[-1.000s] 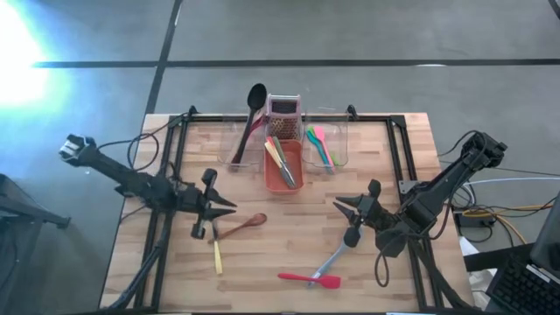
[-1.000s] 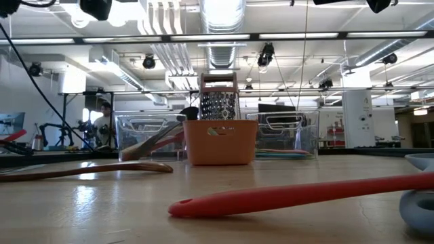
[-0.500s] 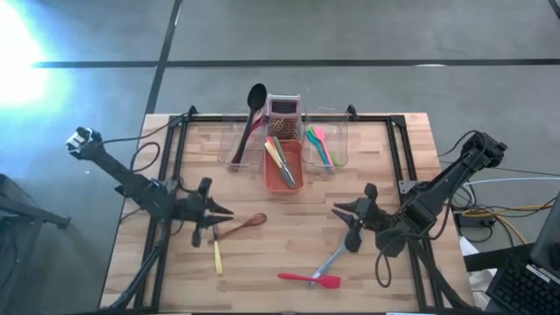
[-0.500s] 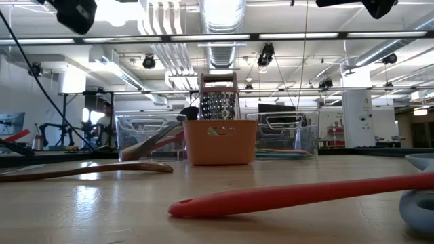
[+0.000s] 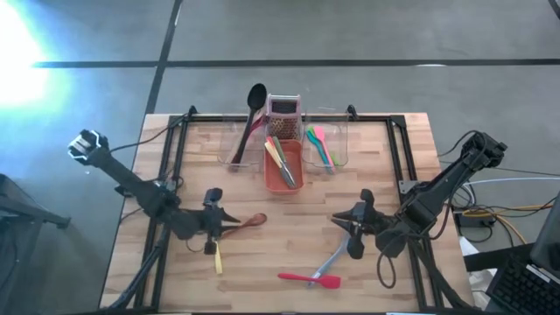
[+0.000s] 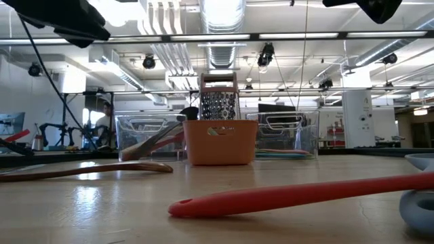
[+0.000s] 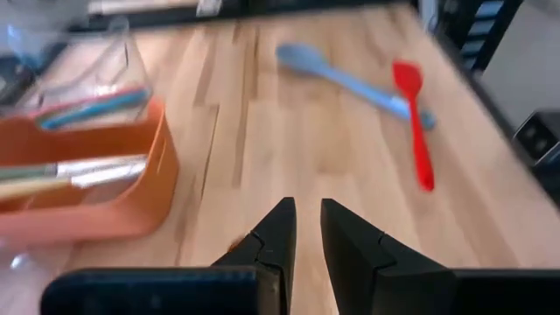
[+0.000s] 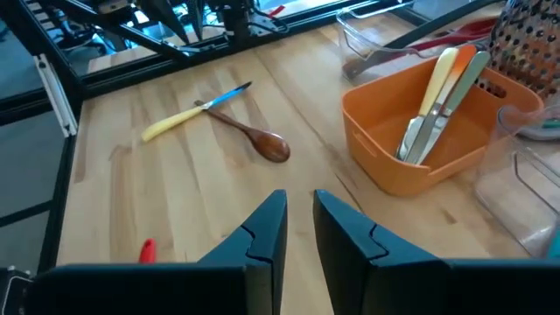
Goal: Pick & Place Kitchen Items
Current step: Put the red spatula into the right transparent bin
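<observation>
Hovering: left gripper (image 5: 229, 218) over wooden spoon (image 5: 244, 224); right gripper (image 5: 336, 220) nearly closed

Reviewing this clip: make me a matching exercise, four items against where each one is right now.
Items:
1. wooden spoon
2. red spatula
3. black ladle
4. grater

Places:
A. standing behind the orange tub
B. front of the table, lying flat
C. leaning out of the left clear tub
D. by the left gripper

Pairs: 1-D, 2-B, 3-C, 4-A

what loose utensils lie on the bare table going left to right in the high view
yellow-handled knife → wooden spoon → red spatula → blue spoon
</observation>
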`<state>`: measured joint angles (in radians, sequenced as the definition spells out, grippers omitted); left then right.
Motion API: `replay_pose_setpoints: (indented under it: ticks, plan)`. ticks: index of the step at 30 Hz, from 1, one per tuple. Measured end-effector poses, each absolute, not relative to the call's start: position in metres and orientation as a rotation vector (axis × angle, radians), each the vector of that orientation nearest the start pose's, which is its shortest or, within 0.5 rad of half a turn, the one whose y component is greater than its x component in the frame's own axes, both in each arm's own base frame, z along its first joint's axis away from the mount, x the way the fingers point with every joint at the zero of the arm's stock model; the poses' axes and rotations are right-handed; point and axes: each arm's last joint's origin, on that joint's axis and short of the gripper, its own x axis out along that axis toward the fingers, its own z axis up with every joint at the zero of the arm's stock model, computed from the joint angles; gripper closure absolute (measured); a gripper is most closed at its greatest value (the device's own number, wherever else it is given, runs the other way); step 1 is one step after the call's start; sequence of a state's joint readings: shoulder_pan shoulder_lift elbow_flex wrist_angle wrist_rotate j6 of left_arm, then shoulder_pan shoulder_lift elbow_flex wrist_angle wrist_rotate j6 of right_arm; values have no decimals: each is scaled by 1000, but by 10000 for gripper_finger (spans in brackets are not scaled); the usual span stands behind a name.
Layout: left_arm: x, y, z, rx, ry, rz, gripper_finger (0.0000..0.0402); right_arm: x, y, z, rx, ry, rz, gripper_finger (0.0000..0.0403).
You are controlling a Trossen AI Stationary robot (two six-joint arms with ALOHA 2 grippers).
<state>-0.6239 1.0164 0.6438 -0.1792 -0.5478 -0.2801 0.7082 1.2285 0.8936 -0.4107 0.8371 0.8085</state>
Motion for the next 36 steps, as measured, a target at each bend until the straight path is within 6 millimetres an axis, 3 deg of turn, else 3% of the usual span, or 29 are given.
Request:
replay_pose_setpoints:
  ticks: [7,11,18,28,36]
  plan:
    - [189,-119,259,-19,687,63,342,201,144,267,260,444,-322,349]
    - [189,-119,261,-176,800,205,342,199,142,260,247,458,-327,354]
    - [177,-124,246,-456,956,382,342,198,141,254,237,469,-333,353]
    - [168,-146,235,-814,967,526,342,199,138,254,115,476,-332,353]
    - [171,-166,221,-968,969,617,342,193,115,249,-3,559,-469,353]
